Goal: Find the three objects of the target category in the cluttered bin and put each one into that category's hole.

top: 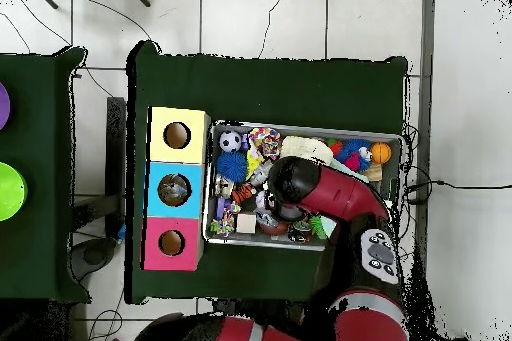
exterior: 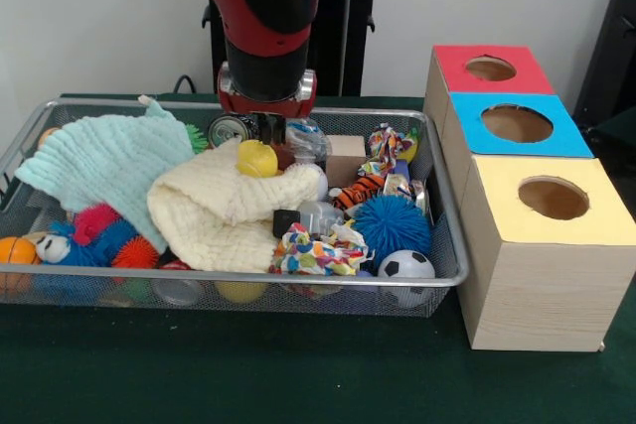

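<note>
A wire mesh bin (exterior: 449, 245) holds a heap of toys and cloths. My gripper (exterior: 266, 129) reaches down into the back middle of the bin, just behind a yellow ball (exterior: 257, 158) that rests on a cream cloth (exterior: 214, 213). A silver can (exterior: 229, 130) lies right beside the gripper. To the right stand three wooden boxes with round holes: red top (exterior: 490, 69), blue top (exterior: 517, 124), yellow top (exterior: 553, 198). In the overhead view the red arm (top: 300, 182) covers the bin's middle and hides the gripper.
A mint cloth (exterior: 104, 161) fills the bin's left. Also inside are a blue spiky ball (exterior: 390, 227), a soccer ball (exterior: 406, 267), a tiger toy (exterior: 360, 189), a colourful patterned cloth (exterior: 313, 251), an orange ball (exterior: 16, 251) and a blue plush toy (exterior: 94, 240).
</note>
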`<move>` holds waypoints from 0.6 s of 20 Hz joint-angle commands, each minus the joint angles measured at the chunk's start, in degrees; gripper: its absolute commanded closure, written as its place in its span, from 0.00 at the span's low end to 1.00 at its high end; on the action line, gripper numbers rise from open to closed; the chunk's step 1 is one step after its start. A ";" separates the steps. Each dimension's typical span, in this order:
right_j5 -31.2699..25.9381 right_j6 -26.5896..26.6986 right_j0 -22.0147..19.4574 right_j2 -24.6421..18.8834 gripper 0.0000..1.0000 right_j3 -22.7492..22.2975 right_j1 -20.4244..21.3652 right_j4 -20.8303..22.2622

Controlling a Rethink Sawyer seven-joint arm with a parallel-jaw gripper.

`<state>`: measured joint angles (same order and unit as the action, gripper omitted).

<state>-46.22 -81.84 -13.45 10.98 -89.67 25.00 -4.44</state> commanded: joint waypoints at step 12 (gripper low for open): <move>-11.13 2.21 -2.64 -7.05 0.00 6.87 -1.66 7.38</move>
<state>-52.96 -81.84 -15.36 9.28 -86.39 24.82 -1.39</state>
